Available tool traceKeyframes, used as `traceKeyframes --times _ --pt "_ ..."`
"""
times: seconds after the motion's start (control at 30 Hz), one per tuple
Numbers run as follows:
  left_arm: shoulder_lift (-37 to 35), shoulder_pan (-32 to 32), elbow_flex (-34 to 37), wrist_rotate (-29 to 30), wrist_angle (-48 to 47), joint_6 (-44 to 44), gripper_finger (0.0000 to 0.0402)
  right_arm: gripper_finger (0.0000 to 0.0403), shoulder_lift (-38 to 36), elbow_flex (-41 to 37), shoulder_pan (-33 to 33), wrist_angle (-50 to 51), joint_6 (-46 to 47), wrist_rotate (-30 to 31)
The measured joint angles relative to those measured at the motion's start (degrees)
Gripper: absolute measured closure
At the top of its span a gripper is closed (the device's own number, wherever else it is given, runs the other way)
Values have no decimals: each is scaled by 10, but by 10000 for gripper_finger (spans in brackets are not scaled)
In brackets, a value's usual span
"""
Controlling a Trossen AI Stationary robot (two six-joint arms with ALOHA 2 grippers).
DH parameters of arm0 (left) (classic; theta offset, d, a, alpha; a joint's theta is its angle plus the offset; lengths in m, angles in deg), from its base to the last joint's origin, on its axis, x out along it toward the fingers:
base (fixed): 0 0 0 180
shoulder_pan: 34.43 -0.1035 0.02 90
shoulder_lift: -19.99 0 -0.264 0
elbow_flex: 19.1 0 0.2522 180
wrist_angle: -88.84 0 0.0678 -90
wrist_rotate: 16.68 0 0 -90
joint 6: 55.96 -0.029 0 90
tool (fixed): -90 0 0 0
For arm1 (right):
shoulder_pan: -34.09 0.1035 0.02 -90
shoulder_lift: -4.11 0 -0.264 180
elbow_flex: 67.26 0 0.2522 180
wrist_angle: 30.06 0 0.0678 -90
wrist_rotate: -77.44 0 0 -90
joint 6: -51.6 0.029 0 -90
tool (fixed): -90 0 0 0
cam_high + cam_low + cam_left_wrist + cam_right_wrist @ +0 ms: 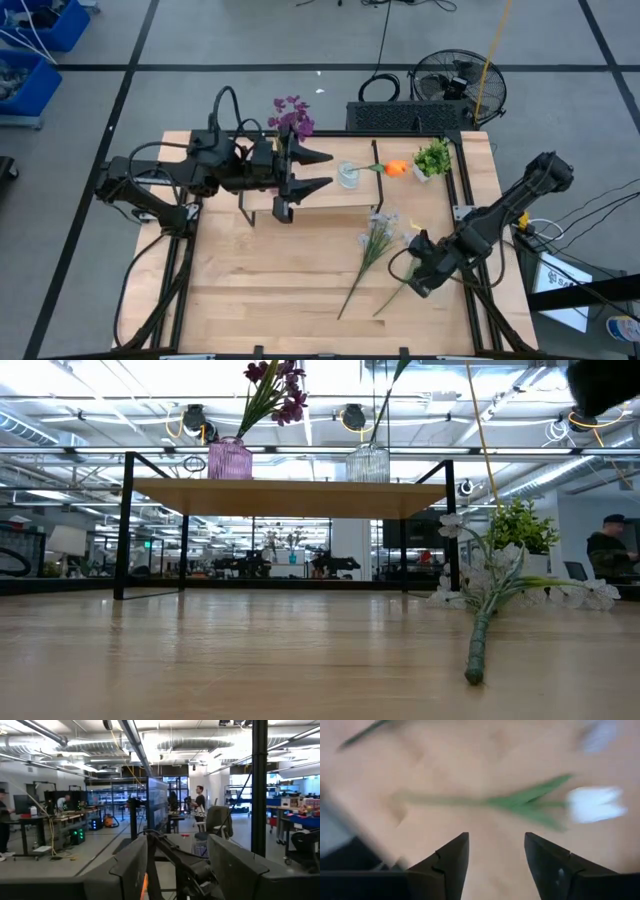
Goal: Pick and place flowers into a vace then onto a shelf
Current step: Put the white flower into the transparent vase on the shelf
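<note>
White bud (597, 803) blurred, stem tip too

You have the shelf (330, 195) standing toward the back of the tabletop (270, 290). On the shelf stand two vases (230, 460), one at each end. Just off the shelf's right end sits the potted plant (432, 160). In front of the shelf's right half two flowers (375, 240) lie on the tabletop.

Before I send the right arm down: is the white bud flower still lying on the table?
Yes, lying flat. The green-stemmed white bud flower rests on the light wooden tabletop, beyond the right gripper, whose jaws are open.
</note>
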Motion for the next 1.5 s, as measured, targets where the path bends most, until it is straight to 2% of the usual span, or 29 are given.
traceKeyframes --times 0.1,0.27,0.43,0.63,0.73,1.0,1.5 --pt "0 0 0 0 0 -1 182 214 21 0 -9 65 63 32" --pt "0 0 0 0 0 1 187 224 50 -1 -14 123 222 35" --pt "0 0 0 0 0 1 188 230 68 -30 -13 108 309 33" --pt "0 0 0 0 0 5 188 231 70 -86 -13 -16 378 9" --pt "0 0 0 0 0 5 188 232 70 -91 -13 -63 390 7" --pt "0 -2 0 0 0 3 188 232 82 -91 -13 -31 414 6" --pt "0 -17 0 0 4 -3 188 233 150 -92 -14 -73 405 6"
